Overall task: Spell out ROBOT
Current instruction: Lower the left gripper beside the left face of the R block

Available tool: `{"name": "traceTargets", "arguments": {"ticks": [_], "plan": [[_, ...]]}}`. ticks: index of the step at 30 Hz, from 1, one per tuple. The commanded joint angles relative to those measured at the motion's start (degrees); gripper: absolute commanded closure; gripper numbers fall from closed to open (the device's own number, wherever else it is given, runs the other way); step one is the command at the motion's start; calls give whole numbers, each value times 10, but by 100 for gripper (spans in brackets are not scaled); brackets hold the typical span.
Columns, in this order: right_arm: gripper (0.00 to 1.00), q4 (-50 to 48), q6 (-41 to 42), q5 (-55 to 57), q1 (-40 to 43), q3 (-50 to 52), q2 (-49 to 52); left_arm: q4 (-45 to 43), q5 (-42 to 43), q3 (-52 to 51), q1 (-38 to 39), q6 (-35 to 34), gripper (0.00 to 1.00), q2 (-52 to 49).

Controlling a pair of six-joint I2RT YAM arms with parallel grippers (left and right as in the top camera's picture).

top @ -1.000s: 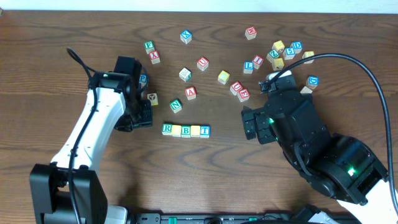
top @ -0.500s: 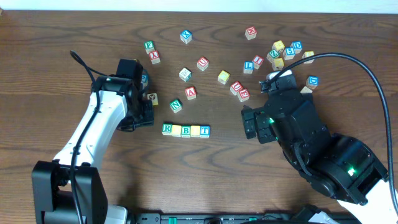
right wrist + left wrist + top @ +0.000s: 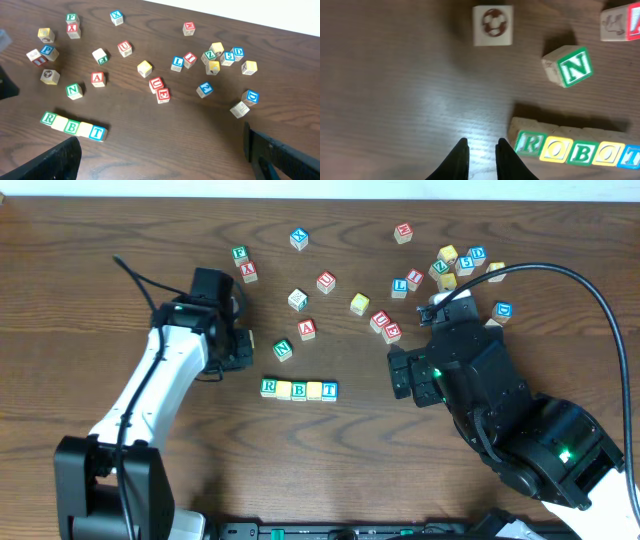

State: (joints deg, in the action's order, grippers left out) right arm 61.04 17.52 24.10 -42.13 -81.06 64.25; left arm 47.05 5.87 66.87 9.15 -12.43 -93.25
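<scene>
The T cube (image 3: 632, 156) ending the ROBOT row (image 3: 570, 150) is cut off by the left wrist view's edge.

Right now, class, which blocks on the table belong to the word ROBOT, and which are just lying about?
Belong: the row of five blocks, R to T.
Lying about: green N block, red A block, the scattered cluster on the far right.

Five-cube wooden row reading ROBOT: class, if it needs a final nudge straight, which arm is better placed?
Probably the left. Its pincer, empty with fingers nearly together, sits just beside the green-lettered R cube at the end of the five-cube wooden row. The right pincer is open but farther away.
</scene>
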Motion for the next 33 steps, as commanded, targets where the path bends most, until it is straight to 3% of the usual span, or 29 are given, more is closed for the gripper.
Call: {"name": "traceTargets", "arguments": {"ticks": [1,9,20,33], "plan": [[1,0,-5,11,0,-10,-2,-11,3,-3,24,-5,81,-27],[1,1,-9,13,1,-10,-2,-45,9,-3,65,-11,81,-52],[1,5,-9,13,0,-10,-2,-49,-7,-3,67,-10,92,-62],[1,4,-9,13,0,-10,-2,-52,-5,-3,67,-10,92,-83]]}}
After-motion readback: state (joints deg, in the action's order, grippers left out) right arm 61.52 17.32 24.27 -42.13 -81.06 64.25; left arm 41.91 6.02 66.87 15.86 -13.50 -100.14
